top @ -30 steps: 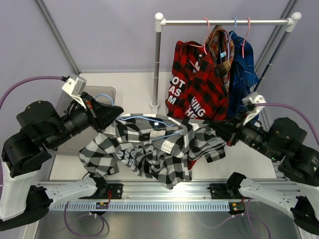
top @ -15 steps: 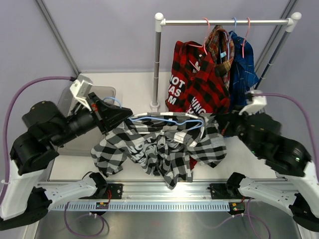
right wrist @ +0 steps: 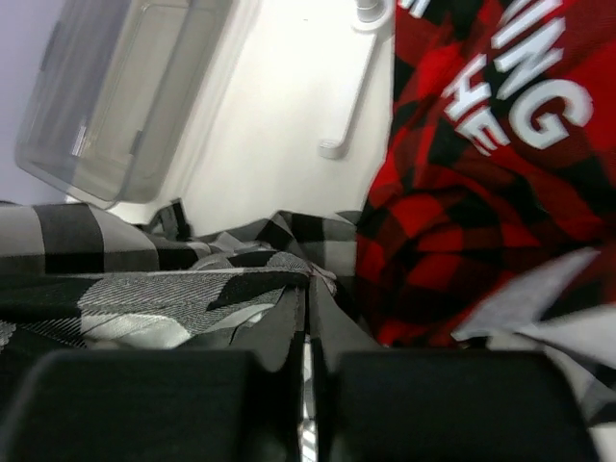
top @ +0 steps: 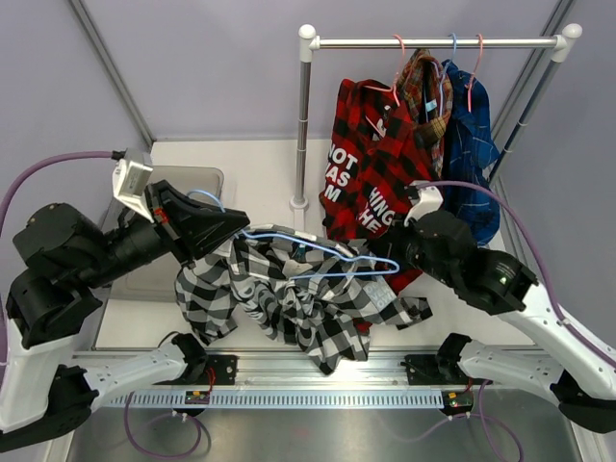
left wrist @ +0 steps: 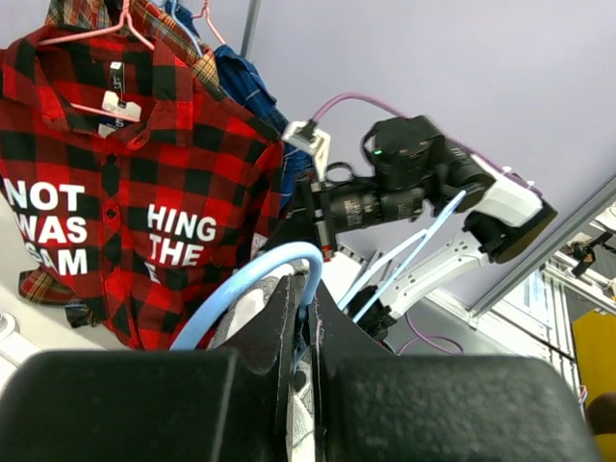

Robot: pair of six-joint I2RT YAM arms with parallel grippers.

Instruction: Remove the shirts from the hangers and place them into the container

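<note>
1. Check shirt (top: 289,298), black-and-white: strung between the two claws over the near half of the counter (top: 260,173), to the right of the bin (right wrist: 125,96) and not in it.
2. Left claw (top: 234,229): jaws nearly together, clamped on a curved part of the light blue hanger (left wrist: 289,252). The wrist view shows the wire passing between the fingers.
3. Right claw (top: 385,260): jaws pressed tight, with check cloth caught at the tips at the shirt's right end. The hanger wire is not pinched too.
4. Counter: white, with the smoky bin at its left rear, partly hidden behind the left arm.
5. Room: plain lilac-grey walls (top: 192,67). A silver rail (top: 433,42) stands at the right rear.
6. On the rail: red shirt (top: 371,164) with white lettering, tartan shirt (top: 423,91) and blue shirt (top: 472,144), all on hangers, close together.
7. Hanger: nearly level, long axis left to right, running from the left claw toward the right claw.
8. Check shirt's long axis: also left to right. It is bunched in the middle, and its lower folds sag toward the near edge.
</note>
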